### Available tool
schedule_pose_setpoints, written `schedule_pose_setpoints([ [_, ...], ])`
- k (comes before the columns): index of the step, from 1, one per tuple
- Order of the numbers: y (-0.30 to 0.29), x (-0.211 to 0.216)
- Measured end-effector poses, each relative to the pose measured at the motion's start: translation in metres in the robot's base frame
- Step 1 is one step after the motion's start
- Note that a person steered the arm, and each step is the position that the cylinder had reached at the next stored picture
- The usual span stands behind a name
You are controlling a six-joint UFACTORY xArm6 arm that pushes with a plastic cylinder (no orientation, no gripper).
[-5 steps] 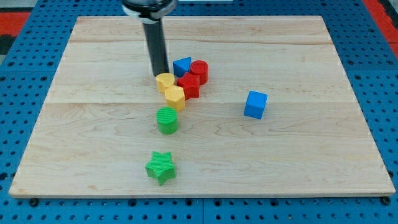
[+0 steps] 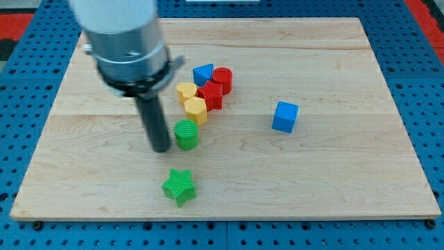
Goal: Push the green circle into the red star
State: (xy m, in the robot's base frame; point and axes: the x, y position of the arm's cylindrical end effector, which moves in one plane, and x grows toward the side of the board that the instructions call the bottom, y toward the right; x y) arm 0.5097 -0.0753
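The green circle [image 2: 186,134] stands near the middle of the wooden board [image 2: 333,173]. The red star [image 2: 211,95] lies above and to its right, in a tight cluster. My tip [image 2: 161,148] rests on the board just left of the green circle, slightly below its centre, with a thin gap or light contact; I cannot tell which. The rod rises up and to the left into the grey arm body.
Clustered with the red star: a yellow heart [image 2: 185,91], a yellow hexagon [image 2: 195,110] between the green circle and the star, a blue block [image 2: 202,73] and a red cylinder [image 2: 222,78]. A green star [image 2: 180,186] lies below. A blue cube [image 2: 285,116] sits right.
My tip has moved from beside the yellow heart down and left to the green circle's left side. No block has visibly moved.
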Motion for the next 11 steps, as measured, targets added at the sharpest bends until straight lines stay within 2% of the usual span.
schedule_pose_setpoints([
  [1, 0.057, 0.0],
  [3, 0.11, -0.014],
  [5, 0.085, 0.027],
  [6, 0.085, 0.007],
  [7, 0.041, 0.001],
  [8, 0.049, -0.012],
  [9, 0.084, -0.032],
  [10, 0.084, -0.053],
  [11, 0.12, -0.025],
])
